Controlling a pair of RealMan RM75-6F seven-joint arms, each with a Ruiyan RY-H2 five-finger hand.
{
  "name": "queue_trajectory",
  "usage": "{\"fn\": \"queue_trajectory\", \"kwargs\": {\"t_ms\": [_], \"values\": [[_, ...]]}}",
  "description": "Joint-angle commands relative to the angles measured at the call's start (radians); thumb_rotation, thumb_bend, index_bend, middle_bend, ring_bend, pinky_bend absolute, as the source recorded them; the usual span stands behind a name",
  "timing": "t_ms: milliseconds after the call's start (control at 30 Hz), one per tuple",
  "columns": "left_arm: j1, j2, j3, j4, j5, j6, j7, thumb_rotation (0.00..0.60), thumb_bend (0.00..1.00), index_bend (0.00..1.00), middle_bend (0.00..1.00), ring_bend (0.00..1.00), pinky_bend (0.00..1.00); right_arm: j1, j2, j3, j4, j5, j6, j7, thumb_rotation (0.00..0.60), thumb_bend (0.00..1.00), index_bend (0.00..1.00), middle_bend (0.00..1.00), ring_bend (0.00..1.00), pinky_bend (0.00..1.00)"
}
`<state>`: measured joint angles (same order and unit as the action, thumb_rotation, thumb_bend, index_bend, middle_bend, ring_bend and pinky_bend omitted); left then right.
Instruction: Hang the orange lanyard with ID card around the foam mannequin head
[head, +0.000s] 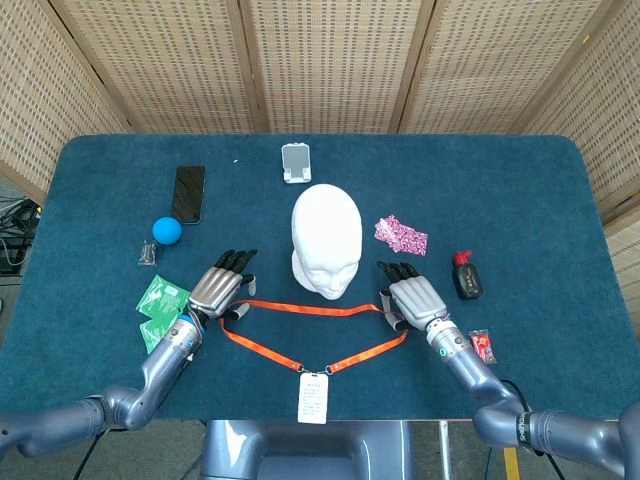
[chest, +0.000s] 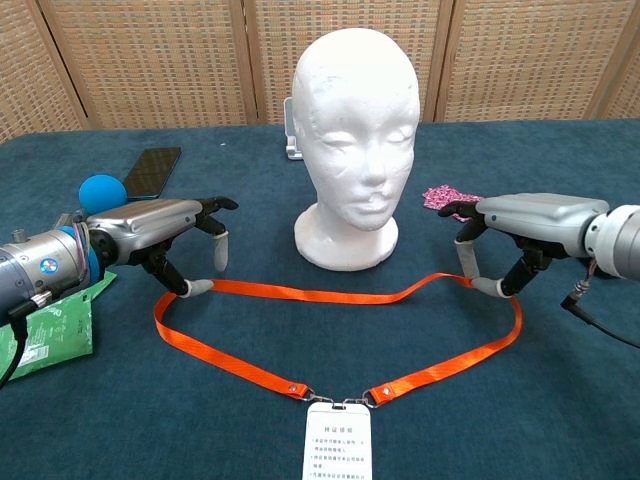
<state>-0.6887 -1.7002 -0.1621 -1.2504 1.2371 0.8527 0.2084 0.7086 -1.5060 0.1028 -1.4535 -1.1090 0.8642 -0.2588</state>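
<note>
The white foam mannequin head (head: 327, 235) (chest: 355, 130) stands upright mid-table. In front of it the orange lanyard (head: 300, 308) (chest: 300, 292) lies in a flat loop, and its white ID card (head: 313, 398) (chest: 338, 445) sits at the near edge. My left hand (head: 222, 290) (chest: 150, 225) hovers at the loop's left end, fingers spread, one fingertip (chest: 200, 287) touching the strap. My right hand (head: 412, 298) (chest: 525, 218) is at the loop's right end, with thumb and a finger on either side of the strap, which bows up there. Whether it pinches the strap is unclear.
A black phone (head: 188, 193), a blue ball (head: 166, 230) and green packets (head: 160, 310) lie on the left. A white stand (head: 295, 162) is behind the head. A pink packet (head: 400, 235), a black-and-red item (head: 467, 277) and a small red packet (head: 482, 345) lie on the right.
</note>
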Motion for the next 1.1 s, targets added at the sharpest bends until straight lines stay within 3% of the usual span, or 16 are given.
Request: {"fn": "queue_trajectory", "kwargs": {"t_ms": [33,400,667,1100], "values": [[-0.002,-0.001,0.010,0.002,0.001,-0.003,0.002,0.600,0.36,0.52,0.00,0.00,0.00,-0.001,-0.001,-0.001,0.002,-0.001,0.001,-0.001,0.600,0.72,0.70,0.03,0.00,0.00],[-0.021,-0.042,0.011,0.045,-0.038,-0.009,0.032,0.600,0.37,0.53,0.00,0.00,0.00,-0.008,0.003,-0.003,0.012,-0.012,-0.006,0.021,0.600,0.72,0.70,0.03,0.00,0.00],[-0.019,-0.051,0.015,0.053,-0.029,0.006,0.004,0.600,0.44,0.66,0.00,0.00,0.00,-0.011,0.006,-0.006,0.010,-0.029,-0.007,0.030,0.600,0.72,0.70,0.03,0.00,0.00],[-0.010,-0.026,0.034,0.032,0.017,0.042,-0.029,0.600,0.45,0.75,0.00,0.00,0.00,-0.013,0.018,-0.015,-0.030,-0.059,0.011,-0.002,0.600,0.72,0.70,0.03,0.00,0.00]]}}
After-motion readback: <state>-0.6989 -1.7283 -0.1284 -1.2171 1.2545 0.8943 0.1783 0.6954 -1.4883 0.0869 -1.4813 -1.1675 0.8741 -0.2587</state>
